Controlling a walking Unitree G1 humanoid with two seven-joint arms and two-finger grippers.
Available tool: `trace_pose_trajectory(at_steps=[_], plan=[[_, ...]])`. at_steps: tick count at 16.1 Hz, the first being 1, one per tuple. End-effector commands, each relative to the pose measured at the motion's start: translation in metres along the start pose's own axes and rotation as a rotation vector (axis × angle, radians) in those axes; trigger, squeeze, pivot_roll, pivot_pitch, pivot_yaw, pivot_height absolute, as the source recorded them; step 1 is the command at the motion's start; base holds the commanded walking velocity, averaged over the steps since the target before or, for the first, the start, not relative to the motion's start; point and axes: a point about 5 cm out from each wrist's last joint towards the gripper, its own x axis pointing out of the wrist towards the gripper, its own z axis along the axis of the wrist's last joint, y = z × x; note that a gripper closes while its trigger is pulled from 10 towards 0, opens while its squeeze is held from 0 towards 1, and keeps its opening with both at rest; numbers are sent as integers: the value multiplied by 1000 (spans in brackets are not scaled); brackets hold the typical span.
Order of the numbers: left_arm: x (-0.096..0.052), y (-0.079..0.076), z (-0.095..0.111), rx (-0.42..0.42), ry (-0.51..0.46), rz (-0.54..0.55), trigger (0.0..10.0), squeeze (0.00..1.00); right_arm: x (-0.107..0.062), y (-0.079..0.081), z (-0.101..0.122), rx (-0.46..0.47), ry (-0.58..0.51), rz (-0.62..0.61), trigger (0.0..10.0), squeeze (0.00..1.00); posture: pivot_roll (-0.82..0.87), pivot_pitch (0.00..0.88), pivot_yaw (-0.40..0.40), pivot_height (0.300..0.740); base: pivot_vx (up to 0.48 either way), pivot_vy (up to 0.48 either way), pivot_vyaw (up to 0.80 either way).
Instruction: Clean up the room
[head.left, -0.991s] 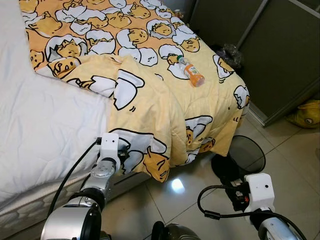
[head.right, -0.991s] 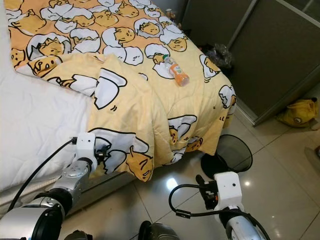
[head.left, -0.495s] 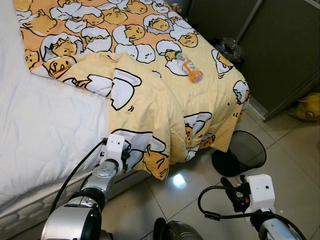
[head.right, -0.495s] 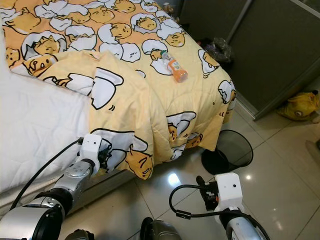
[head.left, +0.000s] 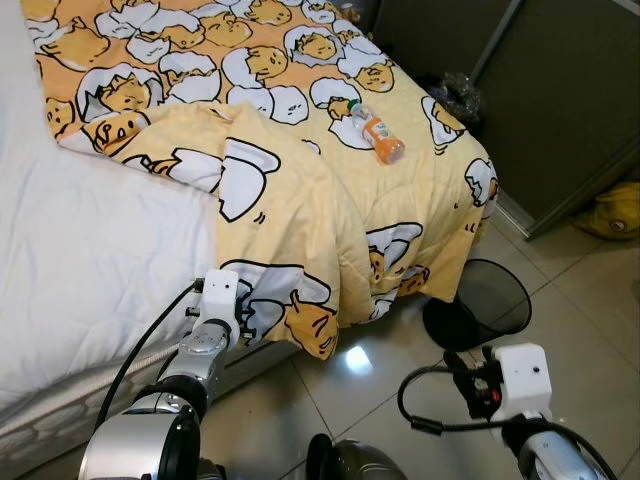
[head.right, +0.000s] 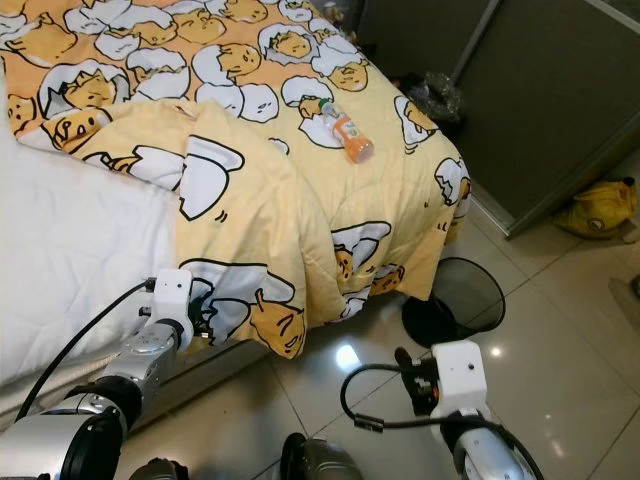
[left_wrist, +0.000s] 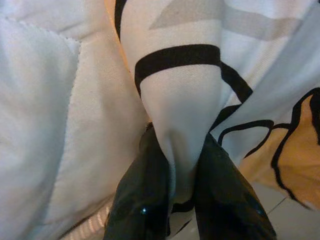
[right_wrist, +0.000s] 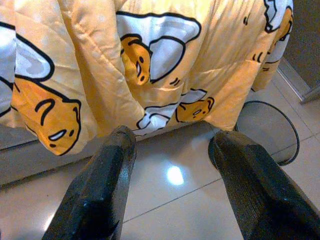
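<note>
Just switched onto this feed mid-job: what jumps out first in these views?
The yellow quilt printed with cartoon eggs covers the bed and spills over its side, where the left gripper is shut on a fold of it. A small orange-labelled plastic bottle lies on the quilt near the foot of the bed. A black mesh wastebasket stands on the tiled floor by the bed corner, beyond the open right gripper.

orange bottle (head.left: 379, 139) lying on yellow blanket (head.left: 330, 210)

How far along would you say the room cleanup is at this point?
Early. Nothing looks finished. In hand: the left gripper is shut on the quilt at its hanging edge. Left: the bottle lies on the bed, the bin waits, and the right gripper is open.
</note>
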Motion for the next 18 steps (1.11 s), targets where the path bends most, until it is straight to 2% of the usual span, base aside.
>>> trace_pose_trajectory(at_steps=[1, 5, 6, 7, 8, 9, 10, 11, 12, 13, 15, 16, 18], plan=[[-3, -5, -15, 33, 52, -28, 0, 0, 0, -4, -7, 1, 27, -22, 10000, 0, -234, 116, -152, 740, 0, 0, 0], [-13, -1, -45, 208, 100, -131, 0, 0, 12, 5, -7, 20, 16, 1, 10000, 0, -184, 84, -120, 740, 0, 0, 0], [-26, 6, -71, 369, 128, -231, 0, 0, 20, 11, -6, 35, 6, 21, 10000, 0, -158, 60, -95, 740, 0, 0, 0], [-31, 10, -81, 419, 145, -266, 0, 0, 24, 13, -6, 43, 2, 29, 10000, 0, -145, 51, -87, 740, 0, 0, 0], [-36, 15, -90, 423, 164, -278, 0, 0, 27, 15, -6, 46, 1, 31, 10000, 0, -138, 45, -84, 740, 0, 0, 0], [-50, 27, -112, 464, 214, -322, 0, 0, 32, 17, -6, 57, -4, 36, 10000, 0, -109, 32, -79, 740, 0, 0, 0], [-57, 32, -121, 472, 225, -328, 0, 0, 37, 19, -7, 62, -5, 42, 10000, 0, -87, 23, -76, 740, 0, 0, 0], [-55, 33, -118, 459, 208, -297, 10000, 0, 42, 21, -7, 62, -8, 48, 10000, 0, -72, 15, -77, 740, 0, 0, 0], [-52, 31, -113, 449, 188, -285, 10000, 0, 45, 22, -6, 62, -11, 51, 10000, 0, -62, 9, -79, 740, 0, 0, 0], [-47, 23, -102, 409, 133, -311, 10000, 0, 53, 24, -4, 62, -21, 62, 10000, 0, -54, 0, -79, 740, 0, 0, 0], [-43, 19, -93, 420, 99, -326, 10000, 0, 59, 26, -1, 57, -31, 72, 10000, 0, -52, 0, -78, 740, 0, 0, 0], [-42, 18, -92, 405, 106, -338, 10000, 0, 62, 27, 0, 54, -36, 78, 10000, 0, -54, 0, -75, 740, 0, -461, 0], [-46, 18, -99, 451, 128, -384, 10000, 0, 64, 27, 2, 53, -48, 85, 10000, 0, -62, 0, -66, 740, 0, -465, 0]])
